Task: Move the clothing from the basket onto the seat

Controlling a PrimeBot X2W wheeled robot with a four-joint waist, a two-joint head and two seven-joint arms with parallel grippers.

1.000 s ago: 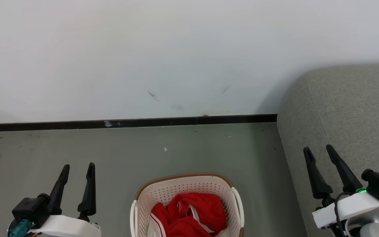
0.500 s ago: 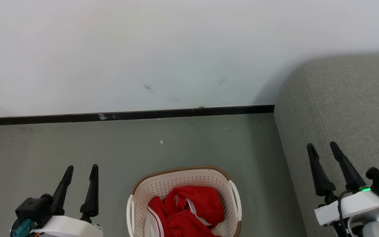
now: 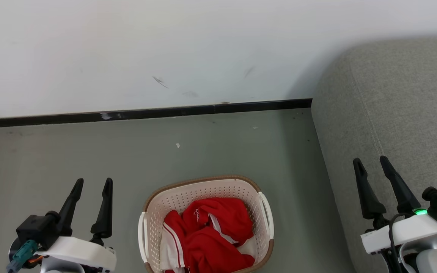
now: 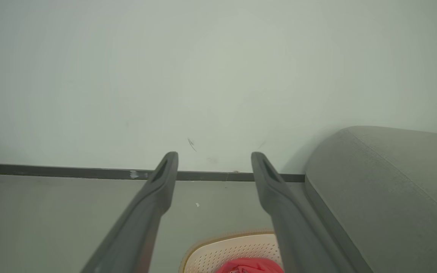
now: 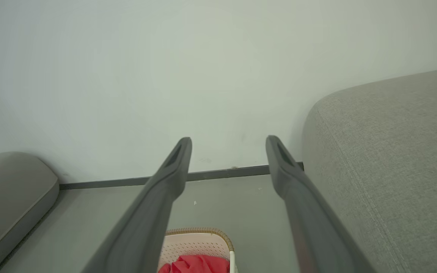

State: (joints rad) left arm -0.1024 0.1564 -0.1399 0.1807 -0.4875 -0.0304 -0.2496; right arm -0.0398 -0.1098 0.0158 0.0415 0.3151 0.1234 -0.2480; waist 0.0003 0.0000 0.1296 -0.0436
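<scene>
And the head view has dipped. The whole picture has slid since a second ago, the black baseboard (image 3: 146, 112) sitting higher in frame and more of the laundry basket (image 3: 203, 179) coming into sight at the near edge. That's the camera moving, not the basket: it stands where it stood, on the grey-green floor (image 3: 222, 144), centre-near, just to the left of the sofa seat (image 3: 393, 106).

The red clothing (image 3: 211, 235) lies heaped inside the basket, white stripes and a small white logo showing, nothing lifted out yet. The seat to the right carries no garment on the part in view.

The left end effector (image 3: 93, 184) hovers near-left, its fingers spread apart and empty, well clear of the basket rim. The right end effector (image 3: 370, 161) hangs near-right over the seat's near edge, its fingers apart too and gripping nothing. Neither has shifted much against the body over that second. Both wrist views look out at the pale wall (image 3: 165, 45), with the basket and a sliver of red just peeping in at the bottom edge. The right wrist view also catches a second grey cushion (image 5: 10, 182) off to the far left.

So what does the dip mean? My read is that the robot is lining up its look at the pile before reaching. The task is at its very start, and a reach down into the basket looks like the next call.
</scene>
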